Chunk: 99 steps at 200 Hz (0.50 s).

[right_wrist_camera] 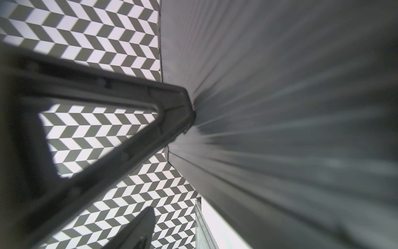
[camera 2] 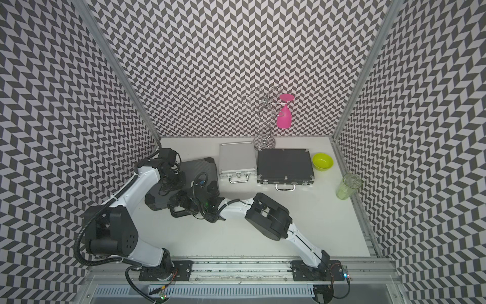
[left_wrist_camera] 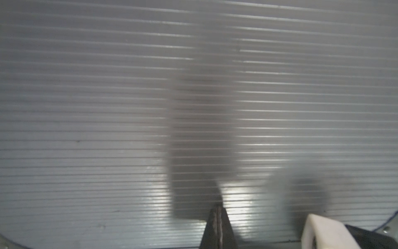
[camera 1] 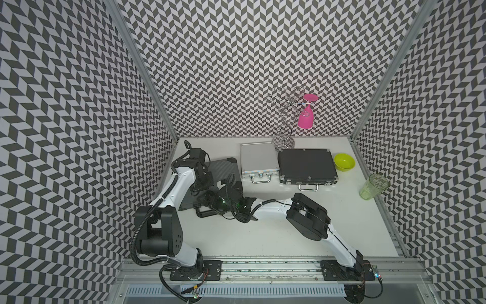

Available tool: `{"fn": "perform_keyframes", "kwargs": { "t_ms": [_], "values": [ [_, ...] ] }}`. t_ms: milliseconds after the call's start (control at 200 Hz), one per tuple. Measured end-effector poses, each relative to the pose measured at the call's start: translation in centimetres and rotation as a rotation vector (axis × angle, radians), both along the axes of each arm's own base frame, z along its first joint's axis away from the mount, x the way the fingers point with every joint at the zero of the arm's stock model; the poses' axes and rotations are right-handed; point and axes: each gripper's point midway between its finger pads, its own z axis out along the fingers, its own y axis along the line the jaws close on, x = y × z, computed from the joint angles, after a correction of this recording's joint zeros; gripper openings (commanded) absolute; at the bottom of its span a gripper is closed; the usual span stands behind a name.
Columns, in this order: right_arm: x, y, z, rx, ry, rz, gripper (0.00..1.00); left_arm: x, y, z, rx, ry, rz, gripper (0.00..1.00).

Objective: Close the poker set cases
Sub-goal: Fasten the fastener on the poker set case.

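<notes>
At the desk's (camera 1: 263, 231) left edge, I read the left tool (left_wrist_camera: 218, 210) closed by the ribbed black case (camera 1: 223, 167), right tool (right_wrist_camera: 171, 161) open alongside.

Robot lab cell: chevron walls (camera 1: 236, 65), alu mounting rail (camera 1: 263, 265).

Both arms: white links, black joint housings. Left arm (camera 1: 181, 184) carries corrugated black conduit (camera 1: 132, 243); right arm (camera 1: 271, 213) thin black cable (camera 1: 265, 202).
</notes>
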Motion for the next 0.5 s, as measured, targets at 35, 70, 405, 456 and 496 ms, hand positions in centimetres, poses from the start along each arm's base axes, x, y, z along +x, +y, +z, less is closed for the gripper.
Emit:
{"fn": "perform_keyframes", "kwargs": {
  "t_ms": [35, 70, 405, 456, 496],
  "values": [
    [0.01, 0.01, -0.01, -0.008, 0.009, -0.002, 0.89, 0.01, -0.01, 0.01, 0.0, 0.0, 0.0, 0.0],
    [0.02, -0.02, -0.08, -0.015, 0.016, -0.004, 0.89, 0.02, -0.02, 0.02, -0.001, -0.001, 0.0, 0.0],
    [0.1, -0.16, -0.22, -0.052, 0.058, -0.015, 0.89, 0.06, -0.12, 0.03, -0.007, 0.0, -0.002, 0.0],
    [0.07, -0.18, -0.34, -0.067, 0.063, -0.015, 0.89, 0.09, -0.15, 0.03, -0.008, 0.0, -0.002, 0.0],
    [0.04, -0.18, -0.42, -0.074, 0.065, -0.014, 0.9, 0.11, -0.16, 0.04, -0.009, 0.0, -0.002, 0.0]
  ]
}}
